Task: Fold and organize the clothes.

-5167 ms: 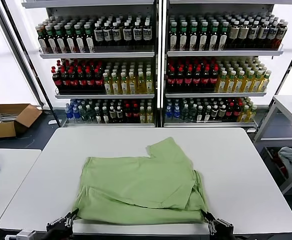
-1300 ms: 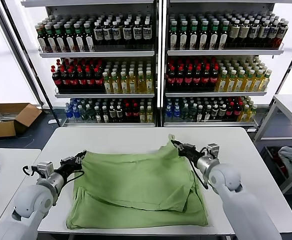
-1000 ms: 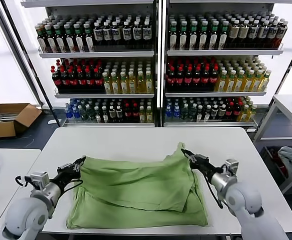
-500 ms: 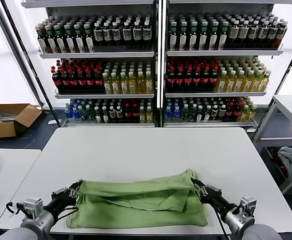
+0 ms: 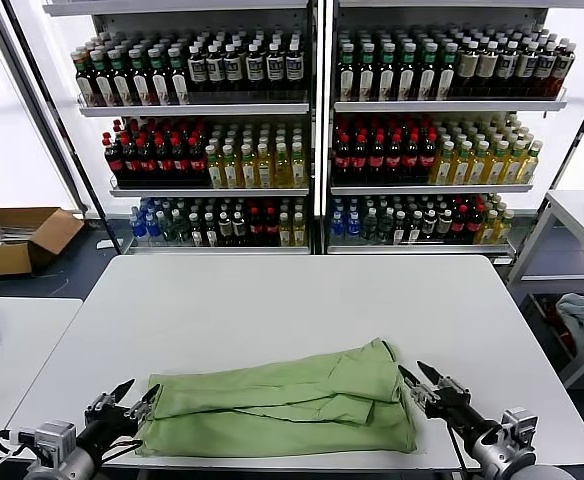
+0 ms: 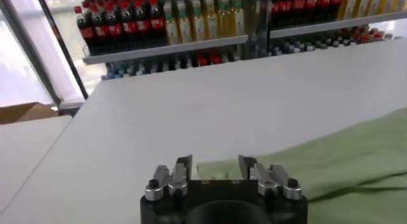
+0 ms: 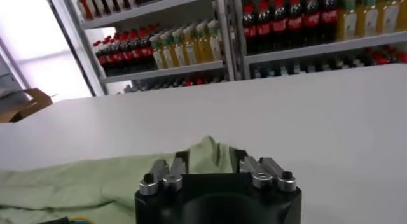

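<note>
- The left hand [image 5: 132,398], fingers spread, sits at the near left corner of the folded green shirt [image 5: 282,400]; nothing held.
- The right hand [image 5: 420,377], also spread, is beside its right edge.
- The shirt lies along the white worktop [image 5: 272,300] near edge.
- Behind: bottle shelves [image 5: 312,130], a cardboard box [image 5: 17,238] far left.

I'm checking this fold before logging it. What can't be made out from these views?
- Green shirt: its under layers are hidden by the top fold in the head view.
- Its far end is cut off by the picture edge in both wrist views.
- Bottle labels on the shelves: too small to read.
</note>
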Available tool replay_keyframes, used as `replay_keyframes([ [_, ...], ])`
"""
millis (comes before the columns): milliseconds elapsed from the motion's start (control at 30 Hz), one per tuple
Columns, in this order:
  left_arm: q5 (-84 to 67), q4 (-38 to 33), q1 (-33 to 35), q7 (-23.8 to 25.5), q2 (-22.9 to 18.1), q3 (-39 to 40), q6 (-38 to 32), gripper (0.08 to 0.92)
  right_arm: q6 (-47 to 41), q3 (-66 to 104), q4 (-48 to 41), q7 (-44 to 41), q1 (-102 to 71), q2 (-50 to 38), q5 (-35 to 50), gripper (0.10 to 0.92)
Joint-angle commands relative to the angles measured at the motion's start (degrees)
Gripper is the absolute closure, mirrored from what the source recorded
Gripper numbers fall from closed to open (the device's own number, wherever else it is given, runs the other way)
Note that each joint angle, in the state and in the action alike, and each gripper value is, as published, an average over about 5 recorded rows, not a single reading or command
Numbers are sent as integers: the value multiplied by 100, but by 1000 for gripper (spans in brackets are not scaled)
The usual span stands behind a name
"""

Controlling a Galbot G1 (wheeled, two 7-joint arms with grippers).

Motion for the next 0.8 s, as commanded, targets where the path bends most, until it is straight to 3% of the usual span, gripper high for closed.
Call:
replay_keyframes([
  [33,-435,-138,49,-759,-518,269,-105,403,1318,713,-253,-119,-68,124,-338,395],
  [200,-432,78,-53,-1132,-903,652,-133,265,1483,979,-217,-101,-373,301,-259,259],
  [367,-235,309,-172,-1383,-1111,934,-87,183,1539,1098,-129,-94,-577,325,-307,206],
  [600,-16,487,-245,-1641,-1230,1076,18,180,1499,1152,17,-65,-580,276,-229,203],
  [800,25,498,-132,-1643,-1337,1126,17,303,1465,1107,68,-53,-528,274,-210,203],
])
